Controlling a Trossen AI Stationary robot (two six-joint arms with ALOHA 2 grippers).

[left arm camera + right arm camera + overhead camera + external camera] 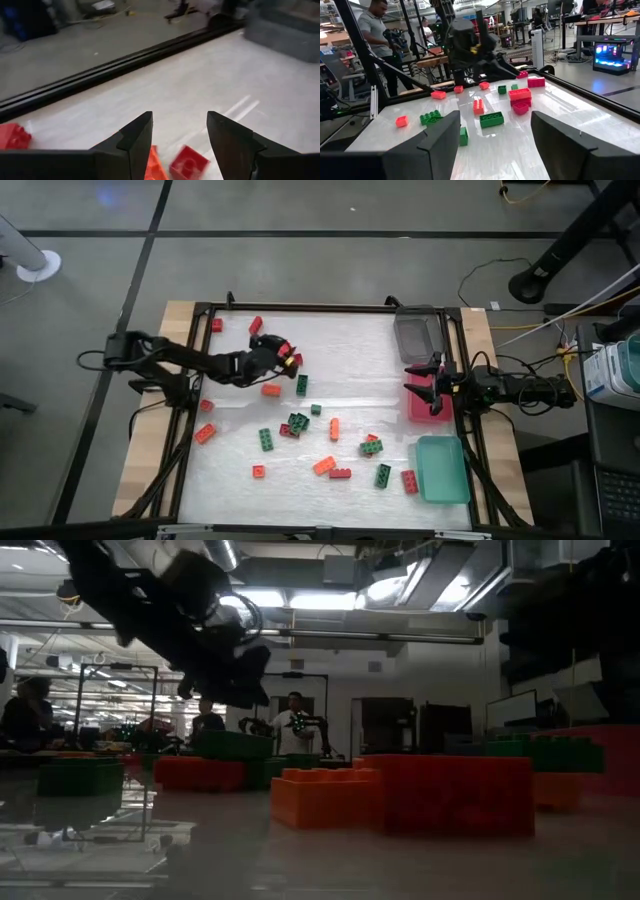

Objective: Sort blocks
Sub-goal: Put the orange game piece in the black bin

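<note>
Red, orange and dark green blocks (300, 423) lie scattered loose over the white counter (350, 350), none visibly in a tray yet — the grey tray (416, 336), pink tray (420, 412) and teal tray (443, 470) line its right edge, apparently as sorting bins. Left hand (284, 354) hovers open and empty above red blocks at the far-left corner, likely lining up a pick, while the right hand (428, 384) waits open over the pink tray — no readable writing anywhere.

Ceiling lights (300, 598) glare in the dim low view, whose near blocks (400, 795) look blurred.
</note>
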